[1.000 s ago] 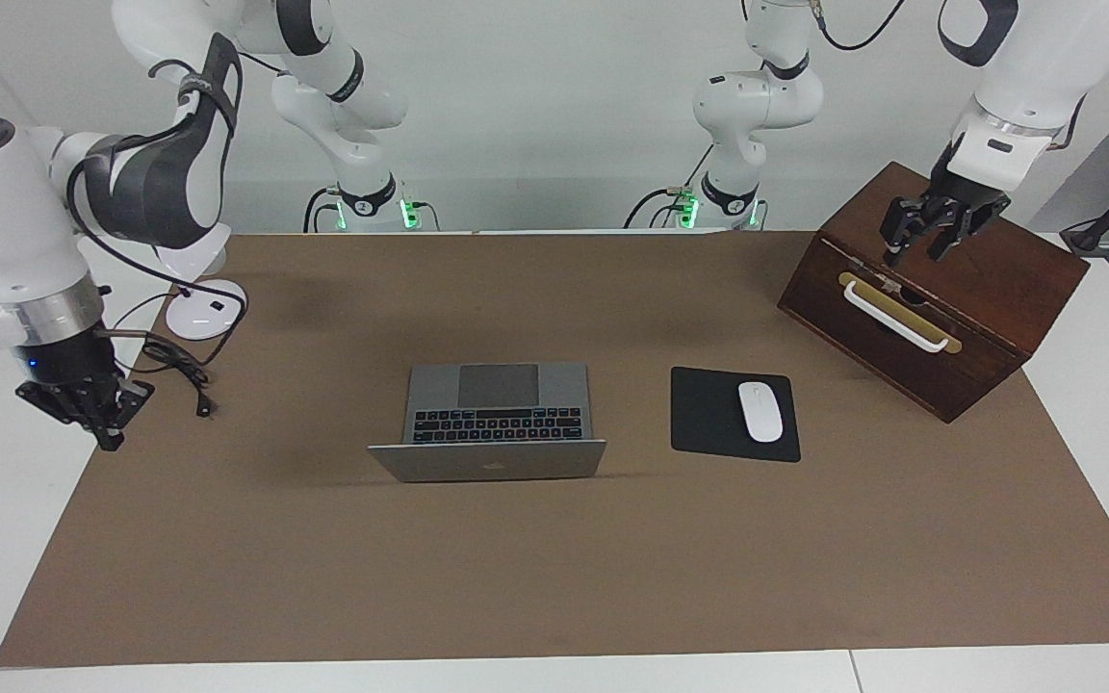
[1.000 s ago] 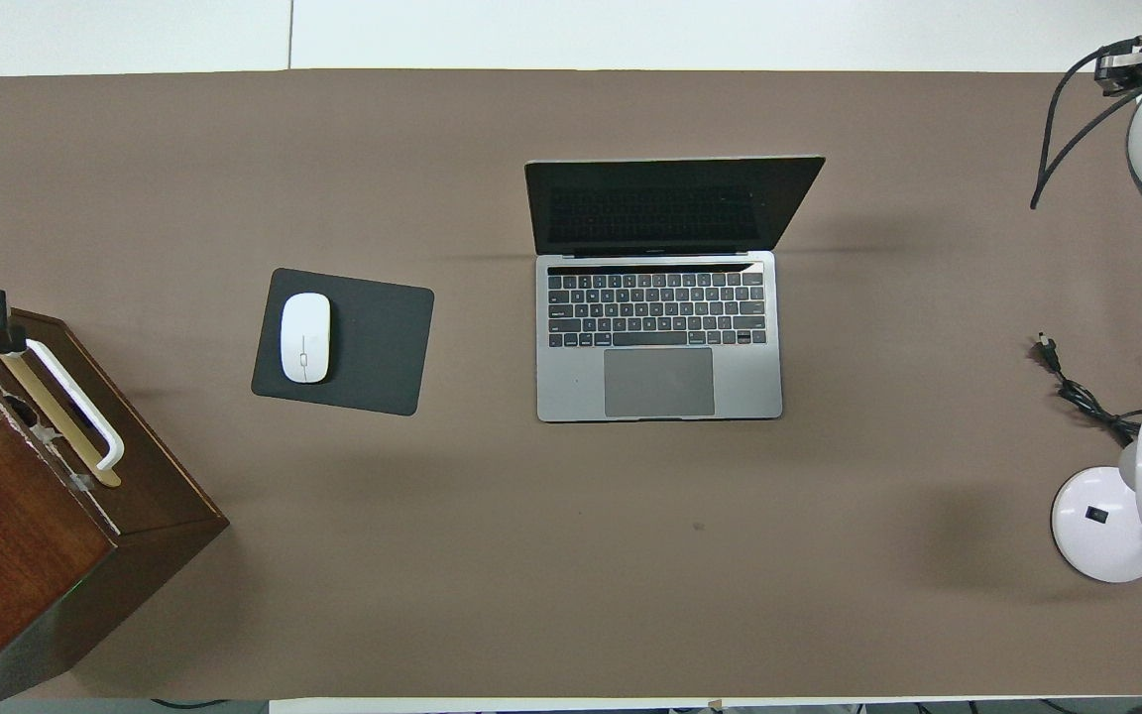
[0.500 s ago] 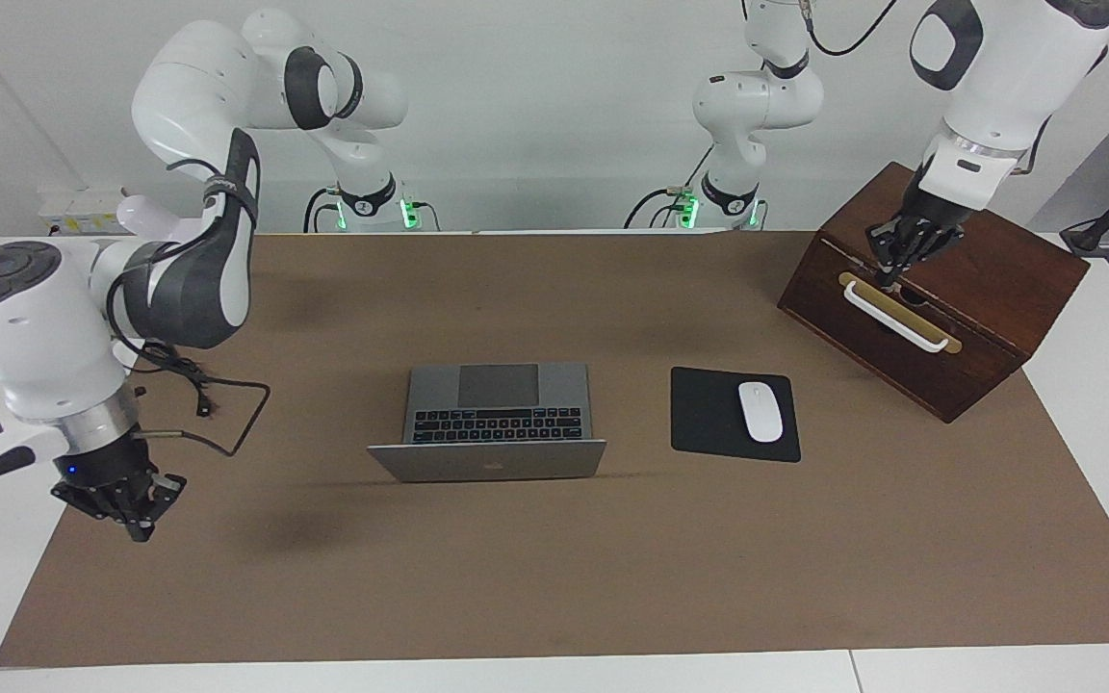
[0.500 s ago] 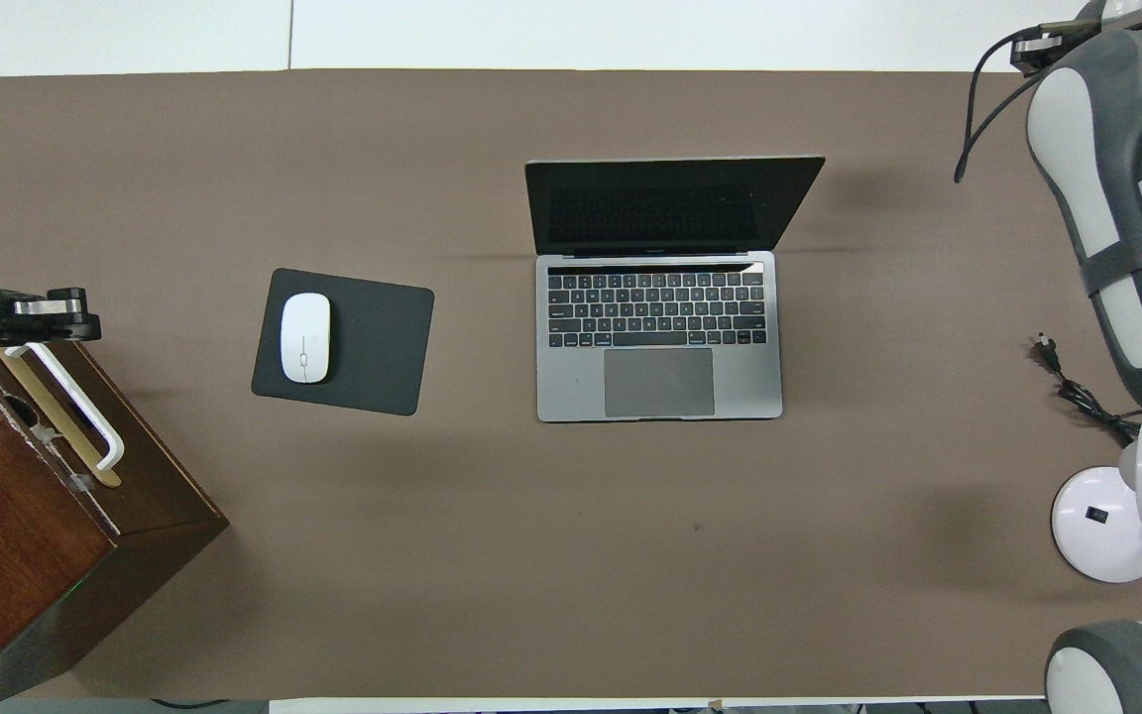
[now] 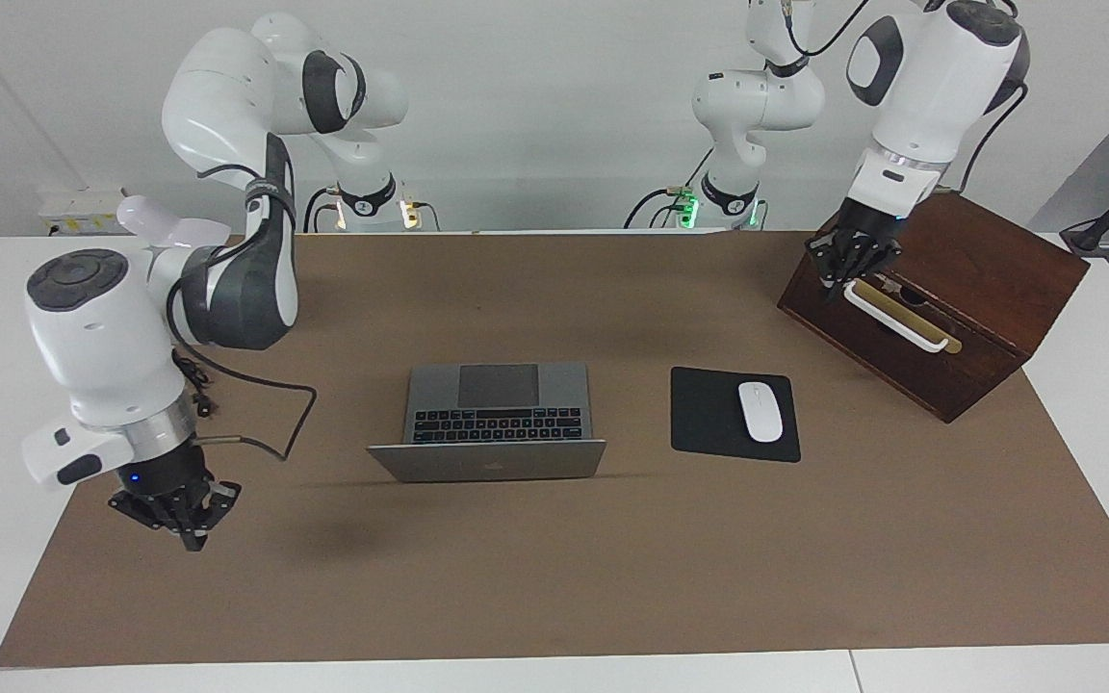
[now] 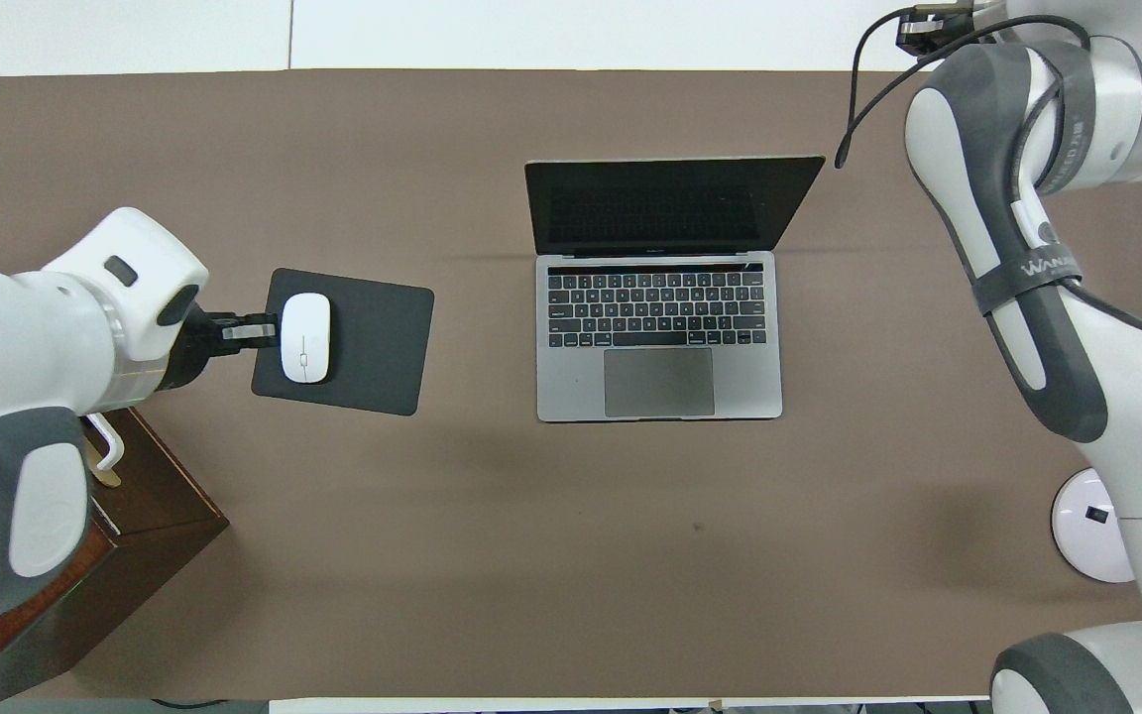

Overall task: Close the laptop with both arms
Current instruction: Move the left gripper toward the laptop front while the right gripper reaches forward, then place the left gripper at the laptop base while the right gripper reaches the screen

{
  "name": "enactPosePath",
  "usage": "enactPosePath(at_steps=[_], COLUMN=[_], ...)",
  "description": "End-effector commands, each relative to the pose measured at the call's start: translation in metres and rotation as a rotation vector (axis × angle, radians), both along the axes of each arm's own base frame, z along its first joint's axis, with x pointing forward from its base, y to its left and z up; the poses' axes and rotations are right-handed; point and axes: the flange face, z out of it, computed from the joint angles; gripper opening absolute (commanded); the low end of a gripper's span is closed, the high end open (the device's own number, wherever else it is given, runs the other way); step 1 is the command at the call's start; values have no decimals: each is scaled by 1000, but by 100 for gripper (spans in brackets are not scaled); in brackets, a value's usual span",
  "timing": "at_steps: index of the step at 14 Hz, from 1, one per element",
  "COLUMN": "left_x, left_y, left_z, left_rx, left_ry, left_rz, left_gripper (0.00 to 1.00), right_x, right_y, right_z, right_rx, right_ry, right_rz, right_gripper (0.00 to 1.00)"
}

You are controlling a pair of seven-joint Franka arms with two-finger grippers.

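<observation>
Left jaws [image 5: 851, 269] pressed together, empty, up over the box [image 5: 988, 279] edge by its white handle [image 5: 896, 316], at the left arm's end of the counter [image 5: 554, 577]. Right jaws [image 5: 184, 515] also pressed together, empty, up over bare counter at the right arm's end, well apart from the laptop [image 5: 495, 423].

Laptop mid-counter, open, keyboard toward the robots, lid raised with logo side facing away from them. Beside it, toward the left arm's end: mouse pad [image 5: 709, 416] with white mouse [image 5: 760, 411] on it.

Handling, judged: stiff metal shell, moderately heavy, smooth and likely slippery; screen fragile. Best contact at the lid's top edge, one set of jaws near each corner, pushing evenly on the back of the lid toward the robots and down, so the hinge turns without twist and the base does not slide.

Views compared: facing view shows both jaws clear of everything and the lid's outer face. Overhead view shows dark screen and full keyboard, but makes the left jaws seem to touch the mouse; right jaws made out there at the top edge, beyond the laptop's upper right. Lamp base [image 6: 1086, 524] seen only overhead.
</observation>
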Motion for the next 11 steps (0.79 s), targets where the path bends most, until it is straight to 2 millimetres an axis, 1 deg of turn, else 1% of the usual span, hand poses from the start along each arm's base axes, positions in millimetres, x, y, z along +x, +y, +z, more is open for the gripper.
enactPosePath(at_steps=[1, 3, 4, 5, 6, 7, 9, 10, 11], left_x=[-20, -32, -39, -45, -49, -52, -62, -67, -72], left_y=[-28, -53, -67, -81, -99, -112, -136, -145, -151], left_z=[-20, -48, -61, -82, -96, -111, -132, -142, -147], left_rx=[-52, -71, -83, -95, -109, -124, -140, -152, -169], left_ry=[-53, -95, -120, -133, -159, -178, -219, -240, -267], left_rz=[-25, -52, -72, -86, -107, -110, -140, -144, -138], left_gripper=[0, 0, 0, 0, 0, 0, 0, 0, 0], right_x=[1, -5, -7, -7, -8, -10, -12, -12, -12], right_y=[25, 66, 75, 77, 79, 86, 93, 93, 93], right_z=[4, 11, 11, 10, 13, 11, 15, 16, 17], right_rx=[30, 46, 52, 56, 52, 40, 41, 43, 42], right_ry=[-28, -34, -31, -33, -37, -27, -39, -39, -40], right_rz=[-24, 2, -4, -2, 4, 19, 28, 31, 30], right_gripper=[0, 0, 0, 0, 0, 0, 0, 0, 0])
